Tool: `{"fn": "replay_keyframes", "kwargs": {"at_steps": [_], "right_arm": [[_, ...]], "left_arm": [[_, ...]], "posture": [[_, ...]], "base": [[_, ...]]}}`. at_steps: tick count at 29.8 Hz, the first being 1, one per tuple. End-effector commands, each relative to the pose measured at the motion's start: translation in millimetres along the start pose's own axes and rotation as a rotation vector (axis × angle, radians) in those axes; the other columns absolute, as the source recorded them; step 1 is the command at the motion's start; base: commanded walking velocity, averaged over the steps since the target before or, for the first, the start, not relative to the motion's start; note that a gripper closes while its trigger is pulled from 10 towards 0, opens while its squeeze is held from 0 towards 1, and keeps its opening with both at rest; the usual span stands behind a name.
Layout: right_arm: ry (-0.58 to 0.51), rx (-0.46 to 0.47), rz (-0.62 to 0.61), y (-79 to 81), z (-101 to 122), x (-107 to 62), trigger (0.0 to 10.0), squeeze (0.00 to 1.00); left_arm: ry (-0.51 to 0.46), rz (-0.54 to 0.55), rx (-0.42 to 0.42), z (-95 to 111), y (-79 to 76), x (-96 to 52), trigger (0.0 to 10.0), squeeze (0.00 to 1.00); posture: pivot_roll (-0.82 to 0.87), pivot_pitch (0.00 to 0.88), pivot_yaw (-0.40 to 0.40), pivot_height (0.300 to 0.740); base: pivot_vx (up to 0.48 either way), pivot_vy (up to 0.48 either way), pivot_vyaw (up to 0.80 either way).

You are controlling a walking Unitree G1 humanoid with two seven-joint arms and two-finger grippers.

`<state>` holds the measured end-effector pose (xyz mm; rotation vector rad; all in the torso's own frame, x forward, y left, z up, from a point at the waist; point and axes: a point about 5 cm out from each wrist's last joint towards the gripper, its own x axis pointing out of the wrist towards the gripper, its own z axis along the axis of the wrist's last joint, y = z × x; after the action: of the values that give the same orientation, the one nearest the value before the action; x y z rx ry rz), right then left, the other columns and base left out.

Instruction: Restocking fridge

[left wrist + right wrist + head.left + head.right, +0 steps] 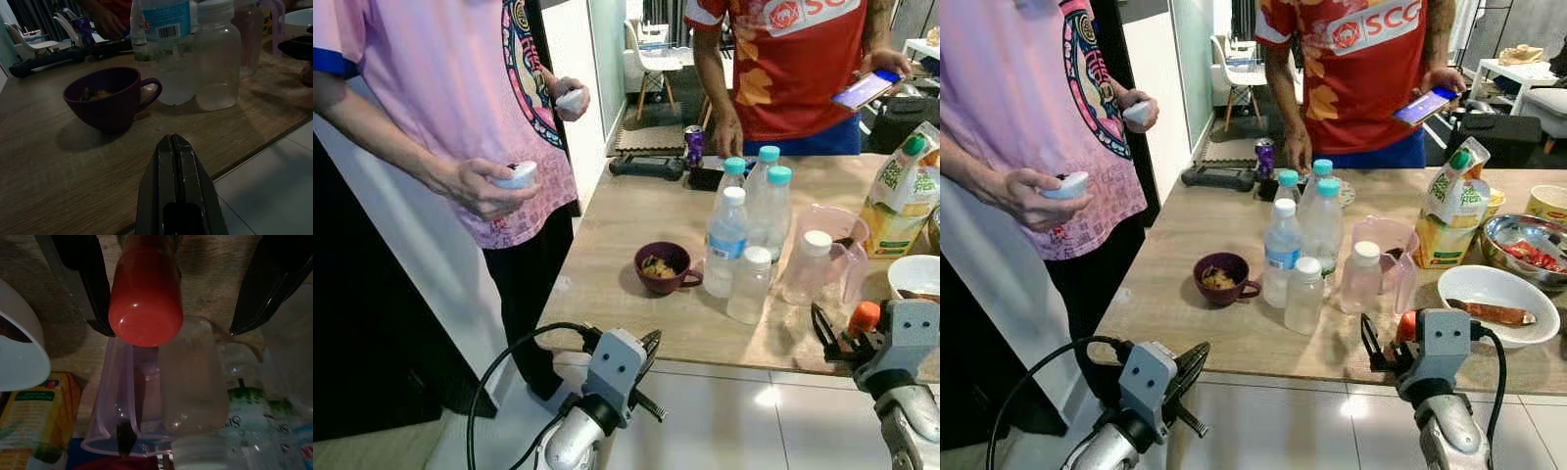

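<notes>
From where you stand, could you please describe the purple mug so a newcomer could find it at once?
On the wooden table, left of the cluster of clear bottles, stands the purple mug. It is the one dark, opaque vessel there, with food inside.

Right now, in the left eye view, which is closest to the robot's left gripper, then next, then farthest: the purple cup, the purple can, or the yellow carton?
From the left gripper:
1. Purple cup, just ahead on the table's near side.
2. Purple can, at the table's far edge.
3. Yellow carton, far across on the right.
</notes>
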<state>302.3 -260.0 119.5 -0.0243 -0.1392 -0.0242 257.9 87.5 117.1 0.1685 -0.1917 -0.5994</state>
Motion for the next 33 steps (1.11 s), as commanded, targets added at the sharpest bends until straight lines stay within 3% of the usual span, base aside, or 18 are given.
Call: {"fn": "replay_keyframes", "kwargs": {"at_steps": [1,2,3,5,7,8,9,18,19,20,22,23,25,26,30,31,32,33], "right_arm": [[0.016,0.010,-0.008,2.8,-6.5,-1.4,10.0,0.00],[0.016,0.010,-0.008,2.8,-6.5,-1.4,10.0,0.00],[0.013,0.023,-0.006,4.6,-6.7,-0.3,0.0,0.00],[0.012,0.026,-0.005,5.6,-6.8,0.2,0.0,0.00],[0.015,0.020,-0.005,6.4,-7.2,0.4,4.2,0.00],[0.017,0.016,-0.005,6.6,-7.3,0.5,4.2,0.00],[0.017,0.015,-0.006,6.9,-7.5,0.7,10.0,0.00],[0.017,0.016,-0.005,7.0,-7.6,2.3,10.0,0.00],[0.019,0.019,-0.004,6.8,-7.6,2.6,3.6,0.00],[0.019,0.025,-0.003,6.6,-7.5,2.8,0.0,0.00],[0.018,0.024,-0.005,6.4,-7.2,3.2,0.0,0.00],[0.017,0.019,-0.009,6.1,-6.8,3.5,4.2,0.00],[0.016,0.015,-0.012,5.9,-6.6,3.8,4.2,0.00],[0.015,0.012,-0.013,5.6,-6.4,3.9,10.0,0.00],[0.015,0.011,-0.012,5.6,-6.1,4.7,10.0,0.00],[0.013,0.018,-0.009,5.9,-5.8,5.5,4.5,0.00],[0.013,0.018,-0.009,5.9,-5.8,5.5,4.5,0.00],[0.011,0.021,-0.006,6.1,-5.5,5.6,0.0,0.00]], "left_arm": [[0.005,-0.003,0.003,-1.9,-0.1,-1.0,10.0,0.00],[0.005,-0.003,0.003,-1.9,-0.1,-1.0,10.0,0.00],[0.005,-0.002,0.004,-1.8,0.1,-0.9,10.0,0.00],[0.005,-0.001,0.005,-1.8,0.2,-1.1,10.0,0.00],[0.007,-0.001,0.005,-1.9,0.3,-1.5,10.0,0.00],[0.007,-0.001,0.005,-2.0,0.3,-1.7,10.0,0.00],[0.007,-0.001,0.004,-2.0,0.2,-1.8,10.0,0.00],[0.009,0.003,0.002,-2.0,0.1,-1.8,10.0,0.00],[0.009,0.003,0.002,-2.0,0.3,-1.6,10.0,0.00],[0.009,0.004,0.003,-2.0,0.6,-1.3,10.0,0.00],[0.008,0.006,0.003,-1.9,1.2,-0.6,10.0,0.00],[0.008,0.007,0.002,-1.8,1.3,-0.3,10.0,0.00],[0.008,0.007,0.002,-1.8,1.3,-0.2,10.0,0.00],[0.007,0.008,0.002,-1.7,1.2,-0.2,10.0,0.00],[0.008,0.009,0.002,-1.8,1.1,-0.3,10.0,0.00],[0.009,0.011,0.002,-1.8,1.3,-0.1,10.0,0.00],[0.009,0.011,0.002,-1.8,1.3,-0.1,10.0,0.00],[0.009,0.012,0.001,-1.7,1.5,-0.2,10.0,0.00]], "posture": [[0.05,0.090,0.040,0.740],[0.05,0.090,0.040,0.740],[0.05,0.092,0.039,0.740],[0.05,0.092,0.039,0.740],[0.05,0.095,0.038,0.740],[0.05,0.095,0.038,0.740],[0.05,0.095,0.038,0.740],[0.05,0.103,0.036,0.740],[0.05,0.103,0.036,0.740],[0.05,0.106,0.036,0.740],[0.04,0.107,0.036,0.740],[0.04,0.107,0.036,0.740],[0.04,0.107,0.036,0.740],[0.05,0.109,0.036,0.740],[0.05,0.109,0.035,0.740],[0.05,0.110,0.035,0.740],[0.05,0.110,0.035,0.740],[0.05,0.110,0.034,0.740]], "base": [[0.000,0.000,0.00],[0.000,0.000,0.00],[0.000,0.000,0.00],[0.000,0.000,0.00],[0.000,0.000,0.00],[0.000,0.000,0.00],[0.000,0.000,0.00],[0.000,0.000,0.00],[0.000,0.000,0.00],[0.000,0.000,0.00],[0.000,0.000,0.00],[0.000,0.000,0.00],[0.000,0.000,0.00],[0.000,0.000,0.00],[0.000,0.000,0.00],[0.000,0.000,0.00],[0.000,0.000,0.00],[0.000,0.000,0.00]]}}
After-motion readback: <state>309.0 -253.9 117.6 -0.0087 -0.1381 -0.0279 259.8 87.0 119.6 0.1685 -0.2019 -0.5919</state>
